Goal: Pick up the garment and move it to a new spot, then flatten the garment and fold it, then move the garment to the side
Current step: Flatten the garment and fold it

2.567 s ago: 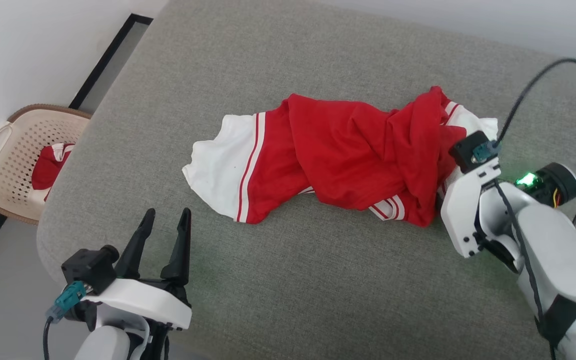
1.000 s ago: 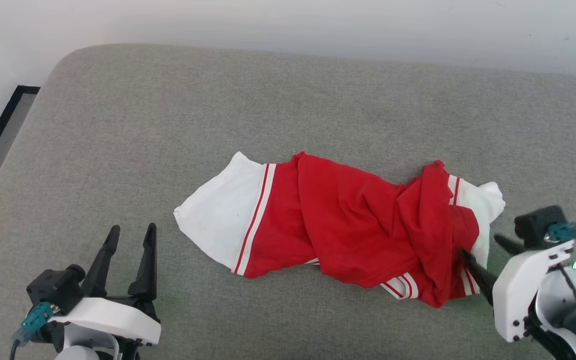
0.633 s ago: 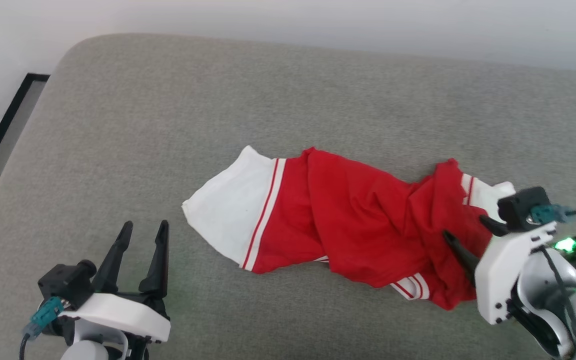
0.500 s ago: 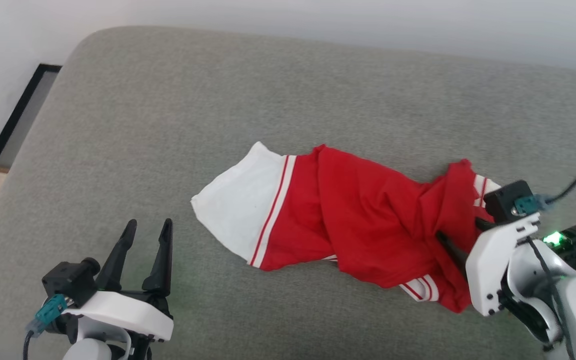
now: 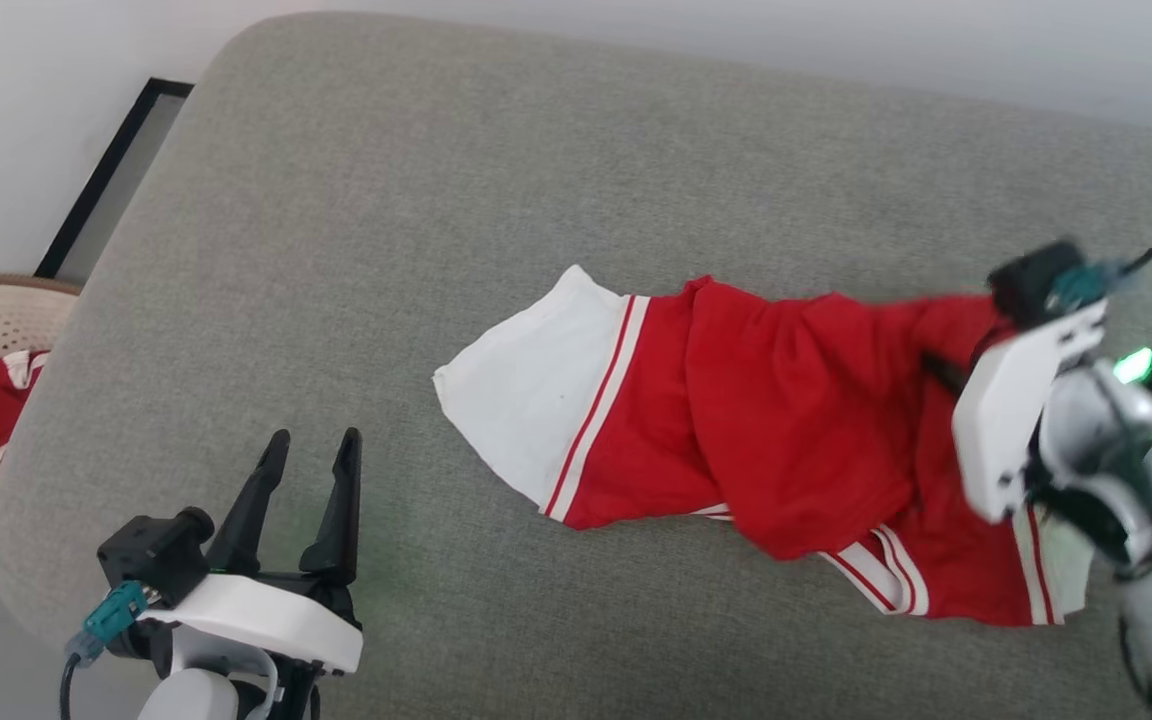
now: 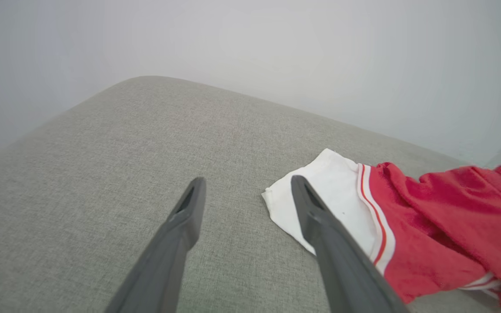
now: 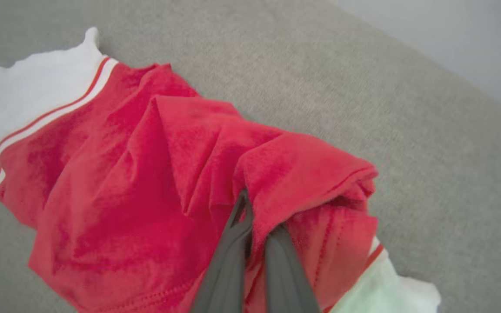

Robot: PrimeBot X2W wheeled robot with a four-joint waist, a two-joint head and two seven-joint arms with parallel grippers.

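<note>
The right end effector (image 7: 257,213) is pinching a fold of the garment (image 5: 766,440), fingertips hiding in red cloth; the left end effector (image 5: 314,436) is hovering spread apart, holding nothing.

Lower left: two long dark tapered fingers (image 5: 254,505) on a glossy white wrist shell (image 5: 266,620), teal plug (image 5: 114,612) trailing black cable (image 5: 64,692). Right edge: green light (image 5: 1133,366) glowing.

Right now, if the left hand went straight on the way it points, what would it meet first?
Probably the bare grey cushion; the left hand points just left of the garment's white sleeve. Depth is unclear, so one finger might brush it.
</note>
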